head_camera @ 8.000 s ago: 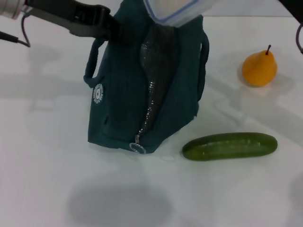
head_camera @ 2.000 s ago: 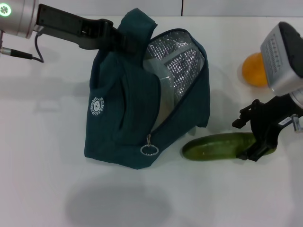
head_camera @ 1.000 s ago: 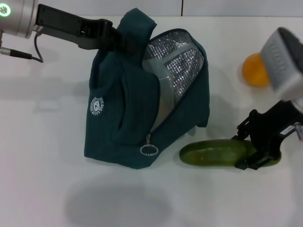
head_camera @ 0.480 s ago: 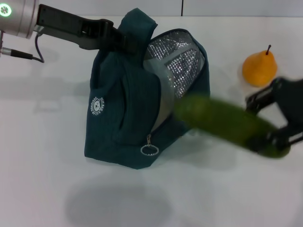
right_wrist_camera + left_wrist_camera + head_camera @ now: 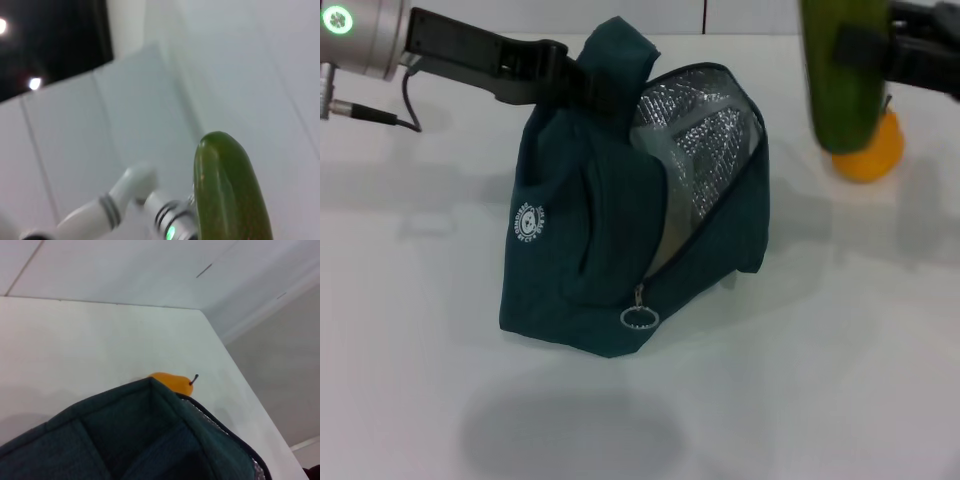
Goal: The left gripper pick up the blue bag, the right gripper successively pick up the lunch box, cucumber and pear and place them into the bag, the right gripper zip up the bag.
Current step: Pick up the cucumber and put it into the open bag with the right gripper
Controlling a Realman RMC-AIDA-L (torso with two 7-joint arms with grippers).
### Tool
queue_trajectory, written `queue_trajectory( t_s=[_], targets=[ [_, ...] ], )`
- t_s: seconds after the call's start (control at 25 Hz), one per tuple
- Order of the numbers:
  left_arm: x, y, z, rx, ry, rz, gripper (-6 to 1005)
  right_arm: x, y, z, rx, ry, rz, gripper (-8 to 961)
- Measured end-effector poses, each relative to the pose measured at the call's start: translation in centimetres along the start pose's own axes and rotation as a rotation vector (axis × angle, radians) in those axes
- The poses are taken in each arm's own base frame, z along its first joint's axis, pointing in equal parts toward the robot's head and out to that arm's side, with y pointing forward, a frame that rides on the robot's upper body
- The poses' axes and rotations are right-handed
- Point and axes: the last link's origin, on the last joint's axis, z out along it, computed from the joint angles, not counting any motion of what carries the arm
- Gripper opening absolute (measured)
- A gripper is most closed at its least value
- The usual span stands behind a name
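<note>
The blue bag (image 5: 580, 230) stands on the white table, its zip open and the silver lining showing. The lunch box (image 5: 665, 195) lies inside, partly visible through the opening. My left gripper (image 5: 560, 75) is shut on the bag's top flap and holds it up; the flap fills the lower part of the left wrist view (image 5: 125, 440). My right gripper (image 5: 880, 45) is shut on the cucumber (image 5: 840, 75) and holds it hanging end-down, high at the far right, above and right of the bag. The cucumber also shows in the right wrist view (image 5: 227, 190). The pear (image 5: 870, 150) sits on the table behind the cucumber, partly hidden; it also shows in the left wrist view (image 5: 167, 382).
The bag's zip pull ring (image 5: 639, 317) hangs at the low front end of the opening. The white table (image 5: 800, 380) extends in front of and to the right of the bag. A grey wall rises behind the table.
My right gripper has lifted the cucumber off the table, swung it up and back to the top right, and turned it from lying flat to hanging upright. The left gripper moved down slightly and the bag's mouth opened wider.
</note>
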Motion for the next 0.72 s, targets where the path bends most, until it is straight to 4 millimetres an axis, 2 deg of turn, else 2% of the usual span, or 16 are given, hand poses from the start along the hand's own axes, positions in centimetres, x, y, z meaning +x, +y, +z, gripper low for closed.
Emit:
queue_trajectory(
  t_s=[0.12,0.16,0.2,0.36,0.72],
  targets=[
    [0.0,0.2,0.3,-0.003,-0.006,0.003,41,1.9,-0.1,1.7,0.022,-0.053,0.006,593],
    [0.1,0.2,0.3,-0.002,-0.007,0.006,41,3.3,-0.2,3.1,0.025,-0.065,0.030,594],
    [0.2,0.3,0.4,-0.003,-0.008,0.008,41,3.3,-0.2,3.1,0.025,-0.065,0.030,596],
    [0.3,0.4,0.5,-0.005,-0.009,0.013,41,6.3,-0.8,5.0,0.075,-0.067,0.042,601],
    [0.3,0.3,0.5,-0.005,-0.006,0.018,41,8.3,-1.1,5.8,0.126,-0.025,-0.034,614]
  ],
)
